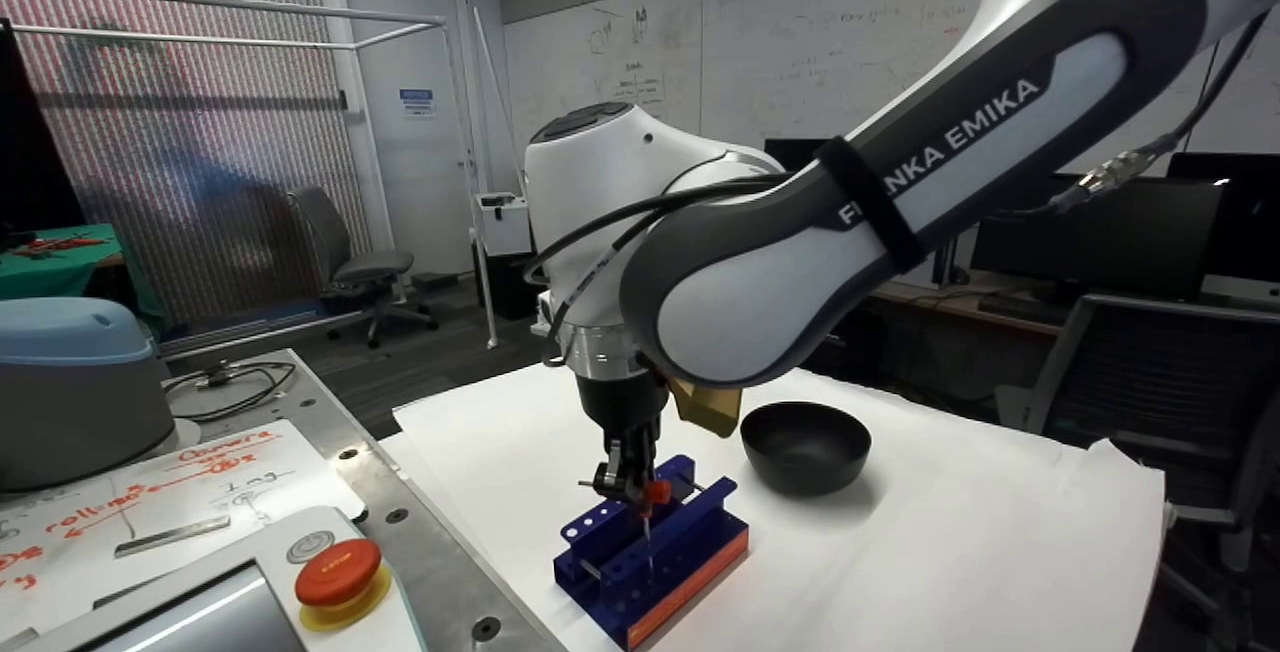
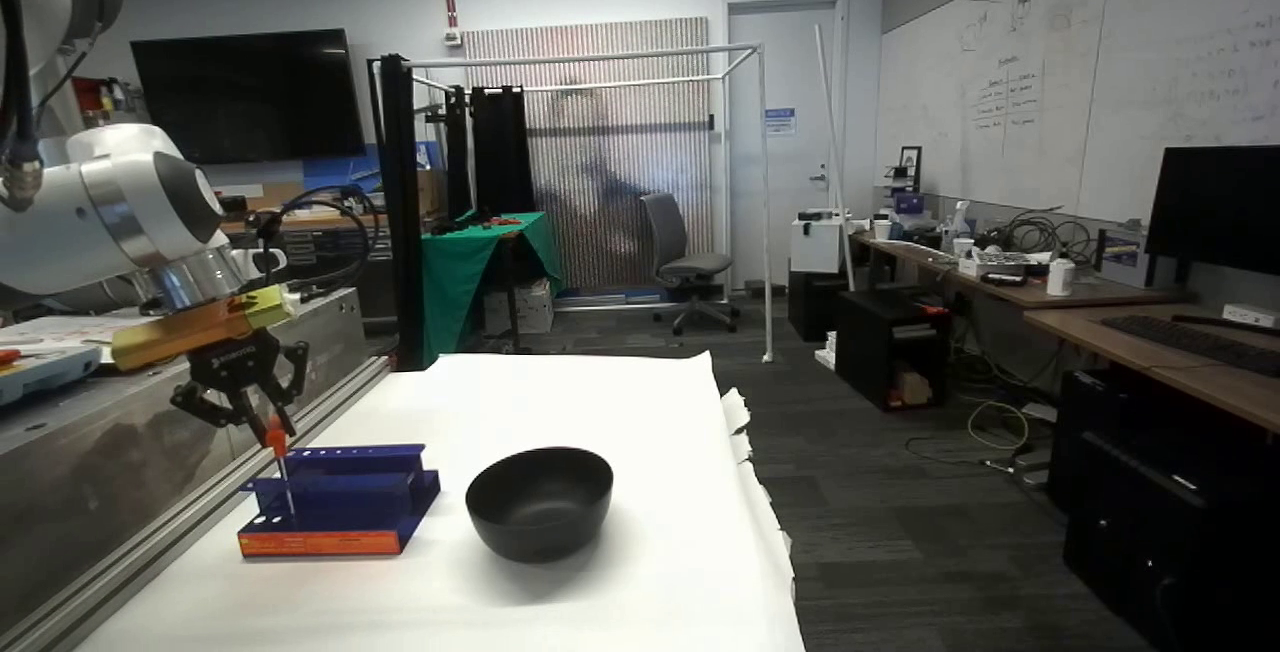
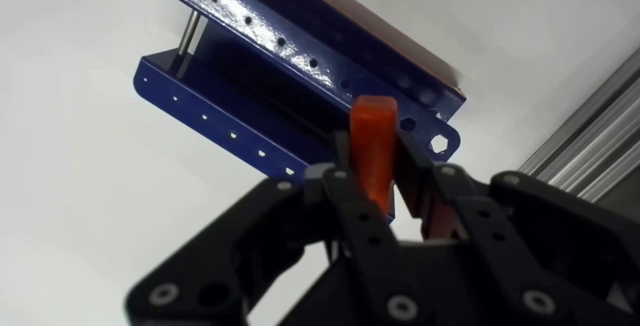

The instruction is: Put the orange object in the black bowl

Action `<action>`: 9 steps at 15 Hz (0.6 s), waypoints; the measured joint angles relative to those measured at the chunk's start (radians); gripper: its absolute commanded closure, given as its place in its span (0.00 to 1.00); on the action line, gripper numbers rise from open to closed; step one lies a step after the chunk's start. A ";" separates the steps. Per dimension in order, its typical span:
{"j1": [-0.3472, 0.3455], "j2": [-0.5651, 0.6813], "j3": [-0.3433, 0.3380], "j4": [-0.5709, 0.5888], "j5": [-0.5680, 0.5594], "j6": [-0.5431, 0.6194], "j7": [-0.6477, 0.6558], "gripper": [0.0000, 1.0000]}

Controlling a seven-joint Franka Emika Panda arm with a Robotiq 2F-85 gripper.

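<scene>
The orange object is a slender screwdriver-like item with an orange handle (image 1: 656, 493) and a thin metal shaft. It shows in both exterior views (image 2: 276, 438) and the wrist view (image 3: 374, 131). My gripper (image 3: 371, 153) is shut on the handle, a finger on each side; it also shows in both exterior views (image 1: 640, 494) (image 2: 268, 424). The shaft points down, slightly tilted, at one end of the blue rack; I cannot tell whether its tip is in a hole. The black bowl (image 1: 806, 452) stands upright beside the rack in both exterior views (image 2: 540, 512); no contents show.
The blue slotted rack (image 1: 690, 540) lies right below my gripper, also in an exterior view (image 2: 350, 507) and the wrist view (image 3: 240, 31). The white table (image 2: 640, 572) borders a metal rail (image 3: 595, 131). A red emergency button (image 1: 338, 572) sits on a nearby bench.
</scene>
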 measured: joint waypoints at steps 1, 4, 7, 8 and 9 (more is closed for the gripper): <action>0.000 0.002 -0.001 0.006 0.000 -0.007 0.000 0.84; 0.006 0.003 -0.001 0.017 0.000 -0.030 0.003 0.84; 0.022 -0.024 0.000 0.024 0.000 -0.067 0.034 0.83; 0.028 -0.040 0.000 0.024 0.001 -0.083 0.049 0.83; 0.034 -0.062 0.001 0.025 0.001 -0.102 0.065 0.83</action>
